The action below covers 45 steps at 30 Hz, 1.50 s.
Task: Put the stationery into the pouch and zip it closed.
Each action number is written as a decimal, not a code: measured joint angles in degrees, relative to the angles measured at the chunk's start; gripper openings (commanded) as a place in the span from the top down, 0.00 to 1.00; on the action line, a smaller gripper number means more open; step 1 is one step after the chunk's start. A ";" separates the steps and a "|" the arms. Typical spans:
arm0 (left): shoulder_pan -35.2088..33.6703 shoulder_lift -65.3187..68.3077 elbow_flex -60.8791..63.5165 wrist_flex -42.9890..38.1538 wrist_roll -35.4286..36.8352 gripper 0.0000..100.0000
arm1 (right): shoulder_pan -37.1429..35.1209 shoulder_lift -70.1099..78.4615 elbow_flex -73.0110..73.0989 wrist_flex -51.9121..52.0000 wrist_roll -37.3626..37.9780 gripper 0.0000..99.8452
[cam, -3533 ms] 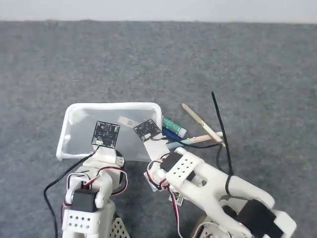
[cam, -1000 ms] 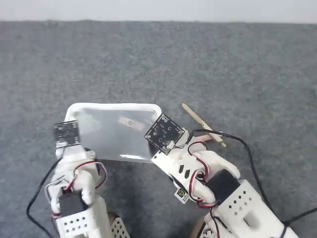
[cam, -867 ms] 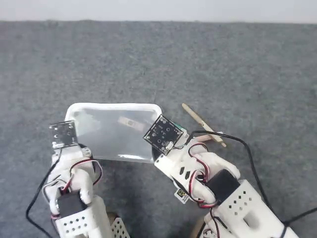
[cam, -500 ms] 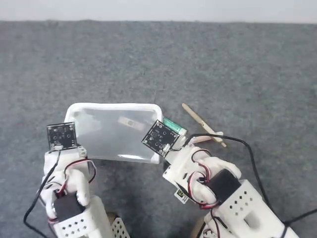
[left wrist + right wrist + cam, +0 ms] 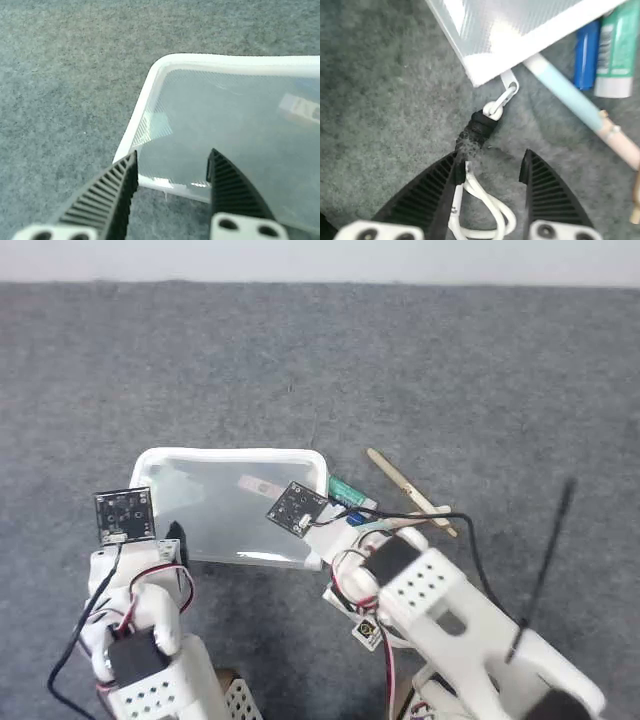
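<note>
Translucent white-rimmed pouch (image 5: 215,525) lies on grey tabletop (image 5: 450,370), w/ green tube (image 5: 615,50), blue pen (image 5: 585,55) & pale-blue pen (image 5: 565,97) outside at its 3 o'clock. Left gripper (image 5: 172,160) & right gripper (image 5: 492,155) both gape wide & empty, the right astride black-knotted zip cord (image 5: 479,129) at pouch's 5 o'clock. Risk: tugging the cord w/ pouch unpinned prob. drags it, or zips the stationery out.

The pouch (image 5: 225,515) is frosted, glossy plastic; the table (image 5: 450,370) wears rough grey felt; the stick (image 5: 400,480) looks wooden.
</note>
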 measured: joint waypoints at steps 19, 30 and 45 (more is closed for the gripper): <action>0.00 0.00 0.00 0.00 0.00 0.77 | 1.05 21.54 -5.01 -8.88 -1.49 0.93; 0.00 0.00 0.00 0.00 0.00 0.77 | 1.76 23.65 -6.77 -8.26 1.93 0.99; -0.44 0.00 0.00 0.00 0.00 0.77 | 1.76 -1.76 -2.11 -6.77 2.20 0.99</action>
